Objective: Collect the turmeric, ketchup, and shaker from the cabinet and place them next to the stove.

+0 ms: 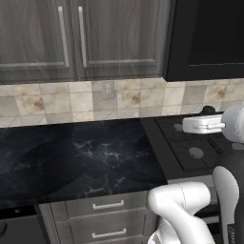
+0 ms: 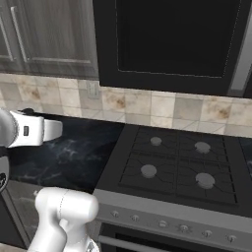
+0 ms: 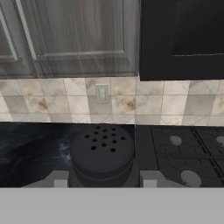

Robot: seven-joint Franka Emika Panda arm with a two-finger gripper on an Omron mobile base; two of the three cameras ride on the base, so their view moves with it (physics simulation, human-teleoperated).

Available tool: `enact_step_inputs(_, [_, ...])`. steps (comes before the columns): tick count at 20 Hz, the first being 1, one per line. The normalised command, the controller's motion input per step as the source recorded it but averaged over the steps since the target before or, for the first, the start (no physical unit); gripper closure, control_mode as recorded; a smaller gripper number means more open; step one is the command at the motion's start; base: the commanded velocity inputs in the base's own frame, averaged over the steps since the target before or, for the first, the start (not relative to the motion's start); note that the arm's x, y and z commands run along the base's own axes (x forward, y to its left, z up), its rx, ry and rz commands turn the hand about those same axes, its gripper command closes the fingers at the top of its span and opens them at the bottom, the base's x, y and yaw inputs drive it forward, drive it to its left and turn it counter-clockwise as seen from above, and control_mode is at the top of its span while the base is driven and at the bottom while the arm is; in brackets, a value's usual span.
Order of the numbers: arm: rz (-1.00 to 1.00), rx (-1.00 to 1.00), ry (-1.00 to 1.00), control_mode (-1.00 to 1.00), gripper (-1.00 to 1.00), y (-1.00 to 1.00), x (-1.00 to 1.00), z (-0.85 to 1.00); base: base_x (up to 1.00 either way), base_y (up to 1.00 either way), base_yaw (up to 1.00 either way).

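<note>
In your left base view the arm's white hand (image 1: 202,124) reaches out level over the left edge of the stove (image 1: 190,143), with a small dark shape poking up just behind it; you cannot tell the jaws' state from here. The black marble counter (image 1: 71,157) runs off to the left, drawers (image 1: 107,206) sit below it, and the closed cabinet (image 1: 71,38) with its silver bar handles hangs above the tiled wall (image 1: 57,102). An outlet (image 1: 109,89) sits on the tiles, and the black microwave (image 1: 209,38) fills the upper right.

In your right base view the hand (image 2: 42,130) hangs over the counter (image 2: 74,152) just left of the stove (image 2: 177,167), whose four grey burner caps and row of knobs are plain to see. The microwave (image 2: 172,39) hangs above it.

In your hand view the shaker (image 3: 102,153), dark with a holed round top, sits between the two fingertips (image 3: 59,180), which press against its sides, so the gripper (image 3: 104,181) is clamped on it. Beyond it lie the counter (image 3: 30,148) at left and the stove (image 3: 183,148) at right, then the tiled wall (image 3: 52,100) with the outlet (image 3: 102,93)
</note>
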Motion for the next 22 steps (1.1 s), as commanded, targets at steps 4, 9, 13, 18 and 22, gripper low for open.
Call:
enact_step_inputs(4, [0.01, 0.00, 0.00, -1.00, 1.00, -0.14, 0.20, -0.02, 0.20, -0.14, 0.04])
enact_step_inputs(9, [0.19, 0.00, 0.00, -1.00, 1.00, -0.37, 0.38, -0.28, 0.00, 0.00, 0.00])
enact_step_inputs(13, [0.35, -0.03, 0.00, -1.00, 1.00, -0.36, 0.30, -0.40, 0.00, 0.00, 0.00])
enact_step_inputs(18, [0.32, -0.09, 0.00, -1.00, 1.00, -0.09, 0.22, -0.32, 0.00, 0.00, 0.00])
enact_step_inputs(22, [0.29, -0.06, 0.00, -1.00, 1.00, 0.00, 0.31, -0.21, 0.00, 0.00, 0.00])
